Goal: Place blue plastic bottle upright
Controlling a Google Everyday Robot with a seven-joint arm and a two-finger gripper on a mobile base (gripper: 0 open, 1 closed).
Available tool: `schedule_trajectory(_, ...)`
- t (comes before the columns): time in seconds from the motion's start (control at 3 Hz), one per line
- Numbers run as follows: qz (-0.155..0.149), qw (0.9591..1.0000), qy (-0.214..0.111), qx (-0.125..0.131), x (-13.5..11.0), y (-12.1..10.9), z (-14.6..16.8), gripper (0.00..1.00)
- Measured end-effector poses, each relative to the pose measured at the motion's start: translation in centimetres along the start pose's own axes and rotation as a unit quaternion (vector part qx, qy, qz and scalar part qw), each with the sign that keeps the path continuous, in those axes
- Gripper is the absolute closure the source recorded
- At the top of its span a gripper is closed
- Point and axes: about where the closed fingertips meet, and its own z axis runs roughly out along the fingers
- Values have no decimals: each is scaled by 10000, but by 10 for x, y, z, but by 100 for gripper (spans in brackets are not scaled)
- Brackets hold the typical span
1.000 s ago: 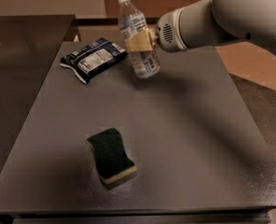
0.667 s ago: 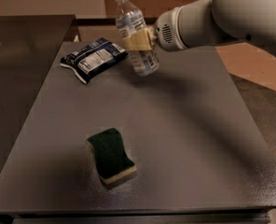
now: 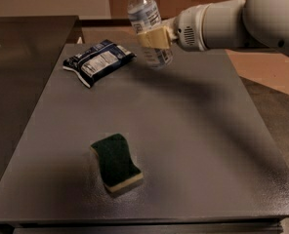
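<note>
Pincer (image 3: 153, 37) reached in from the right, its tan fingers shut on the middle of the bottle (image 3: 143, 11). That bottle was nearly upright, cap up and tipped slightly left, over the far side of the surface (image 3: 198, 130), near a dark packet (image 3: 98, 60). A green sponge (image 3: 116, 162) lay toward the front.
</note>
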Motion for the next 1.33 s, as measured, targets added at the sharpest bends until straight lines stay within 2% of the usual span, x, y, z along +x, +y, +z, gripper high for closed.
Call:
schedule_trajectory(0.33, -59, 9995, 293, 114, -1, 5, -6, 100)
schedule_trajectory(0.67, 26, 9986, 507, 176, -8, 12, -9, 100)
schedule_trajectory(1.33, 334, 9966, 733, 174, -25, 27, -9, 100)
